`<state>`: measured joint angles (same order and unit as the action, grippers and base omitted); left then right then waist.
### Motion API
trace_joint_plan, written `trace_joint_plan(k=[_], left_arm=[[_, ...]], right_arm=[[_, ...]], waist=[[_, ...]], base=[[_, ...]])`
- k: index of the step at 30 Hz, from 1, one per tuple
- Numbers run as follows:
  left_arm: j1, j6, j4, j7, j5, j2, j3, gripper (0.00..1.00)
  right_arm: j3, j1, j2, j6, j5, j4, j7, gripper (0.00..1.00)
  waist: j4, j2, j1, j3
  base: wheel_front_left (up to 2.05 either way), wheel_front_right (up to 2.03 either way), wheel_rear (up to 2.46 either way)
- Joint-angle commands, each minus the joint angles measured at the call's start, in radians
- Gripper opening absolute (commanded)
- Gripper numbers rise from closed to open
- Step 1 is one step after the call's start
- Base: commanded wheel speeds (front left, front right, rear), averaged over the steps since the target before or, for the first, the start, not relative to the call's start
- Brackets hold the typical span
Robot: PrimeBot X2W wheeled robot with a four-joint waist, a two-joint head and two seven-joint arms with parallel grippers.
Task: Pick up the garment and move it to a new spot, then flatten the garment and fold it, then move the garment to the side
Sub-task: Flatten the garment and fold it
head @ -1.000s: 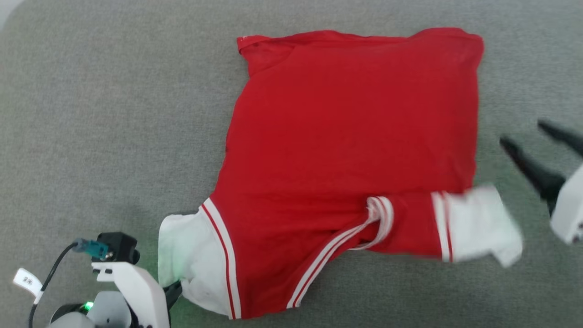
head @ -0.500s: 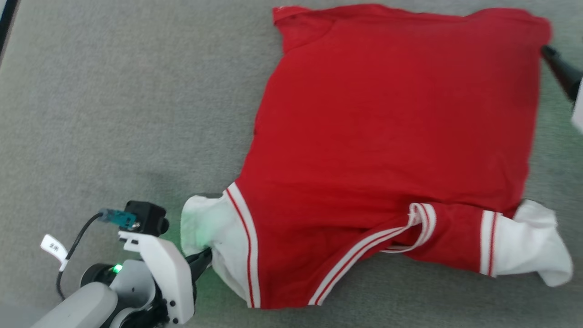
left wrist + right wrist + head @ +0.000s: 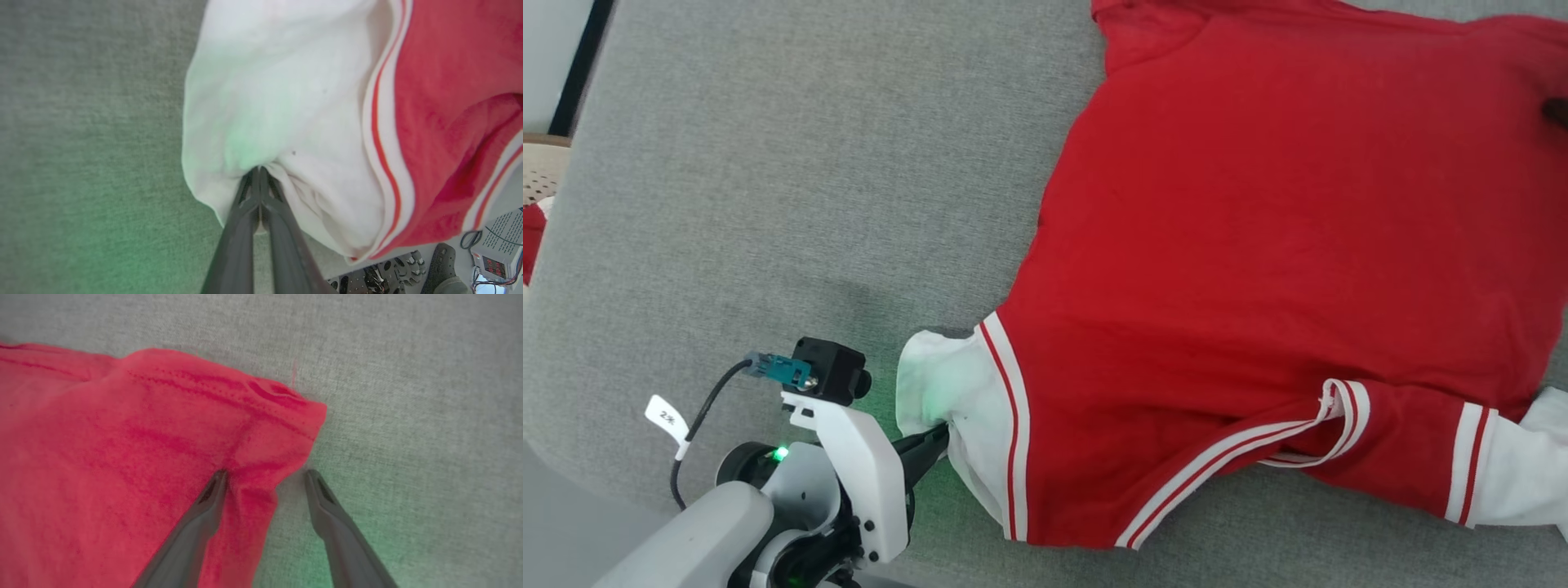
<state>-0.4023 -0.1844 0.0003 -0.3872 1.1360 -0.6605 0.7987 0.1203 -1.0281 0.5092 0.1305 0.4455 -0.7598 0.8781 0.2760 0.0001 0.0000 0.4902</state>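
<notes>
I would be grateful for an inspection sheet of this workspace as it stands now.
Surface: grey woven covering, flat.
Job's things: garment lying spread, plain red side up, white sleeves toward the robot.
Clutter: nothing seen.
Tools: left tool shut on the near white sleeve; right tool open, straddling a red corner, one finger over cloth, one over bare covering.
Cables: black tagged cable loops from the left wrist camera.
Surroundings: beige basket with red cloth at far left; a box with a lit display below the surface's edge.
</notes>
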Motion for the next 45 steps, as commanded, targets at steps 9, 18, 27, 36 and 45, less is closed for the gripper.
trace_joint_plan(k=[9, 18, 27, 36, 45], left_arm=[[-0.003, -0.004, 0.060, 0.043, 0.002, 0.009, -0.020, 0.00], [0.047, -0.033, 0.022, 0.083, 0.012, -0.059, -0.068, 0.00], [0.079, -0.062, -0.024, 0.087, 0.022, -0.109, -0.091, 0.00], [0.064, -0.067, -0.039, 0.070, 0.014, -0.121, -0.089, 0.00], [0.051, -0.051, -0.003, 0.062, 0.017, -0.103, -0.078, 0.00]], right_arm=[[0.104, 0.072, 0.009, 0.000, 0.030, 0.027, 0.030, 0.00], [0.190, 0.208, 0.106, 0.000, 0.197, 0.368, 0.053, 0.00], [0.112, 0.510, 0.107, 0.000, 0.282, 0.706, 0.107, 0.00], [-0.008, 0.821, 0.013, 0.000, 0.243, 0.909, 0.154, 0.00], [-0.025, 0.926, -0.094, 0.000, 0.184, 0.820, 0.051, 1.00]], waist=[[-0.054, -0.0001, 0.0000, -0.041], [-0.168, -0.0001, 0.0000, -0.099], [-0.266, -0.0001, 0.0000, -0.142], [-0.296, -0.0001, 0.0000, -0.157], [-0.293, -0.0001, 0.0000, -0.192]], base=[[0.00, 0.00, 0.00], [0.00, 0.00, 0.00], [0.00, 0.00, 0.00], [0.00, 0.00, 0.00], [0.00, 0.00, 0.00]])
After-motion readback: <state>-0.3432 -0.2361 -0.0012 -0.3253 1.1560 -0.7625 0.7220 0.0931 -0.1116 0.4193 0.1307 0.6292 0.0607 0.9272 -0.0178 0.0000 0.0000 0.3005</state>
